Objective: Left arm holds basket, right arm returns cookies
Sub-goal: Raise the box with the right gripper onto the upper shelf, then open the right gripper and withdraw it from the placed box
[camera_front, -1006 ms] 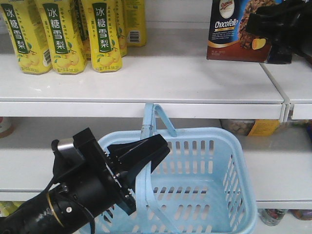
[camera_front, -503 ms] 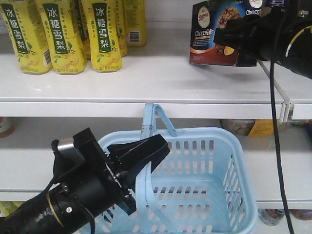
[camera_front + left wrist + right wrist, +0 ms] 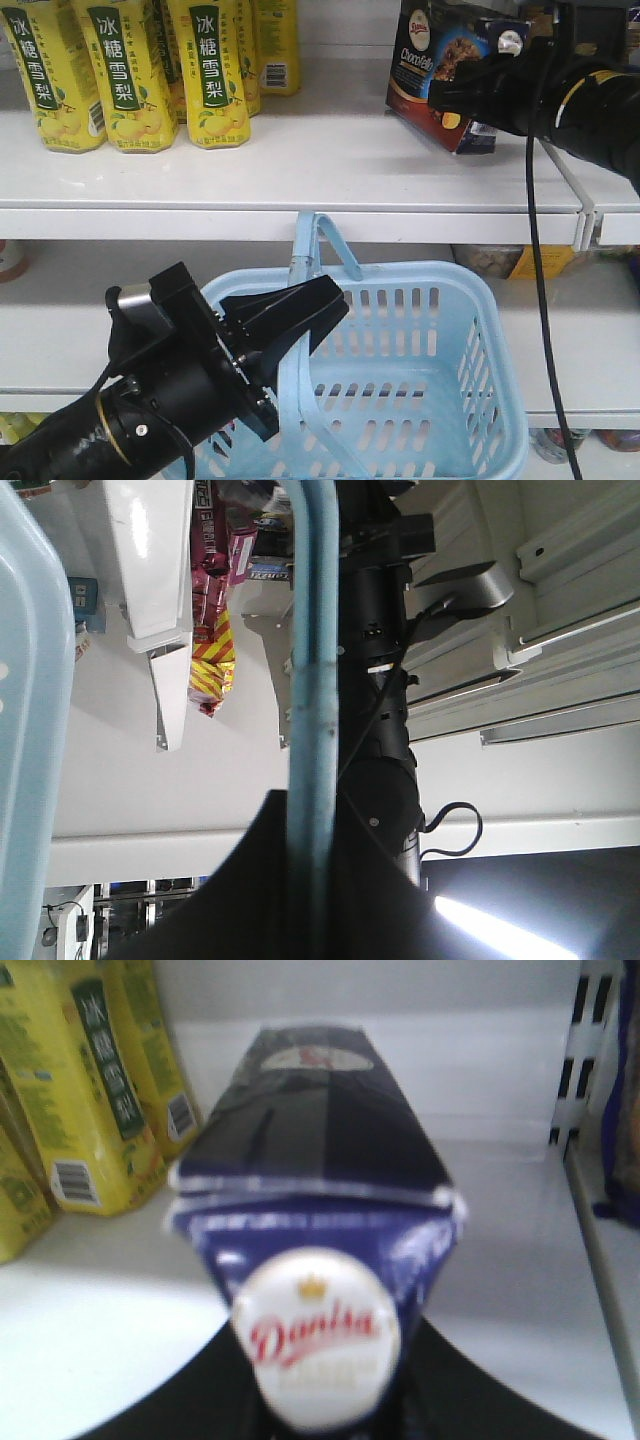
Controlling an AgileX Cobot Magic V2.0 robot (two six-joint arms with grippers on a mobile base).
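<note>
The right end effector [image 3: 455,95] is clenched on the cookie carton [image 3: 430,65], held tilted just above the upper shelf [image 3: 330,160]. The left end effector [image 3: 290,310] grips the basket [image 3: 420,400] handle below. Placement is in hand; next, lower the carton flat and release.

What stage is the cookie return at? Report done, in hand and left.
Done: the basket looks empty, its handle gripped by the left tool, and the cookies are up at the top shelf.
In hand: the right tool grips the carton, which is tilted beside the yellow drink cartons.
Left: set it down flat on the shelf, let go and pull back.
</note>
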